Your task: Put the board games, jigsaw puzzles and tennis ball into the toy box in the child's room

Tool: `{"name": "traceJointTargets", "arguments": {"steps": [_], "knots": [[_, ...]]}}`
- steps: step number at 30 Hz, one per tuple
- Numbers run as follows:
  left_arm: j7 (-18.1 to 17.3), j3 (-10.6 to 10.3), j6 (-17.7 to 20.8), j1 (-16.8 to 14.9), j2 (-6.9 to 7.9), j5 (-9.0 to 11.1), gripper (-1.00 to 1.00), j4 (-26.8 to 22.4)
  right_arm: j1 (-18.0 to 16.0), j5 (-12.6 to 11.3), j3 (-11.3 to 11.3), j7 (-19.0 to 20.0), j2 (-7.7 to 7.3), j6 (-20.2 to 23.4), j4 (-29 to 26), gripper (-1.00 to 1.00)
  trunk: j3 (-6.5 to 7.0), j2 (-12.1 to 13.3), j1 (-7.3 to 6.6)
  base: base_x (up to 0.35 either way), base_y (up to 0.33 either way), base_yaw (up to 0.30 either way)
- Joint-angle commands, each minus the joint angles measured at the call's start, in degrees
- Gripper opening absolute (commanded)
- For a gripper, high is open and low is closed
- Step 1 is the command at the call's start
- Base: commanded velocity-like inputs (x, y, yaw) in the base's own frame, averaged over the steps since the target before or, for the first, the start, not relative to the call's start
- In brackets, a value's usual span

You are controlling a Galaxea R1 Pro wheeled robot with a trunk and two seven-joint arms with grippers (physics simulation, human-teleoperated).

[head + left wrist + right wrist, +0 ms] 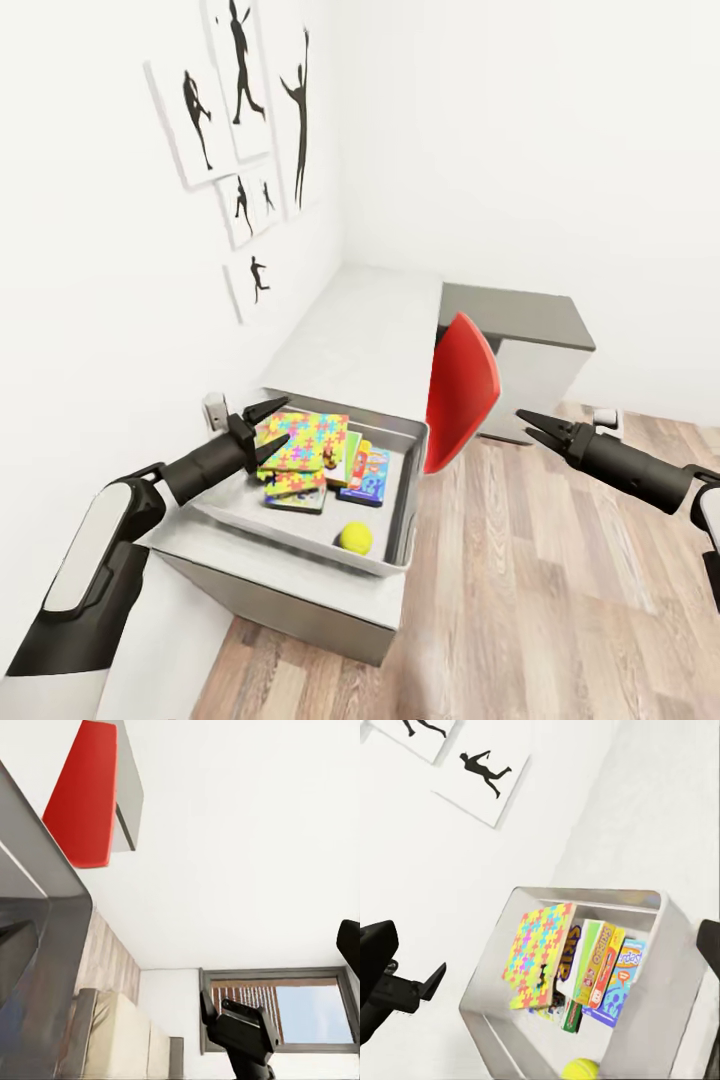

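The light grey toy box [404, 490] stands on the near end of the table [370, 320]. Inside it a jigsaw puzzle [305, 438] lies on top of a second one [296, 494]. Beside them, side by side, are the white-green board game [351, 456], the red-edged one [363, 458] and the blue one [372, 480]. The tennis ball [354, 538] rests near the box's front wall. My left gripper [283, 422] hovers open at the box's left rim, next to the top puzzle, holding nothing. My right gripper [522, 422] hangs open and empty over the floor, right of the chair. The right wrist view shows the toy box [660, 967], puzzle [536, 952] and ball [581, 1069].
A red chair [460, 390] stands close against the table's right side, between the box and my right arm. A lower dark grey cabinet [520, 315] sits behind it. Black silhouette pictures [240, 120] hang on the left wall. The bed [112, 1035] and a window [300, 1009] appear in the left wrist view.
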Motion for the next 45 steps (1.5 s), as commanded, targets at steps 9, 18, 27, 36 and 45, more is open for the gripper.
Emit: {"name": "traceJointTargets", "arguments": {"steps": [9, 18, 27, 36, 45], "knots": [[0.5, -0.9, 0.2, -0.4, -0.79, -2.4, 1.0, -0.1, -0.1, 0.6, 0.0, 0.5, 0.15, 0.2, 0.0, 1.0, 0.08, -0.1, 0.03, 0.0, -0.167, -0.28], [0.4, -1.1, 0.2, -0.4, -1.16, -2.8, 1.0, -0.1, -0.1, 0.6, 0.0, 0.5, 0.26, 0.2, 0.0, 1.0, 0.27, -0.1, 0.03, 0.0, -0.032, -0.28], [0.4, -1.1, 0.2, -0.5, -1.22, -2.9, 1.0, -0.1, -0.2, 0.6, 0.1, 0.5, 0.39, 0.2, 0.0, 1.0, 0.45, -0.1, 0.03, 0.0, -0.006, -0.28], [0.1, -1.1, 0.2, -0.5, -1.23, -2.9, 1.0, -0.1, -0.2, 0.6, 0.3, 0.5, 0.49, 0.2, 0.0, 1.0, 0.64, -0.1, 0.03, 0.0, -0.001, -0.28], [-0.1, -1.1, 0.2, -0.5, -1.23, -2.9, 1.0, -0.1, -0.2, 0.6, 0.4, 0.5, 0.51, 0.2, 0.0, 1.0, 0.82, -0.1, 0.03, 0.0, -0.047, -0.28]]}}
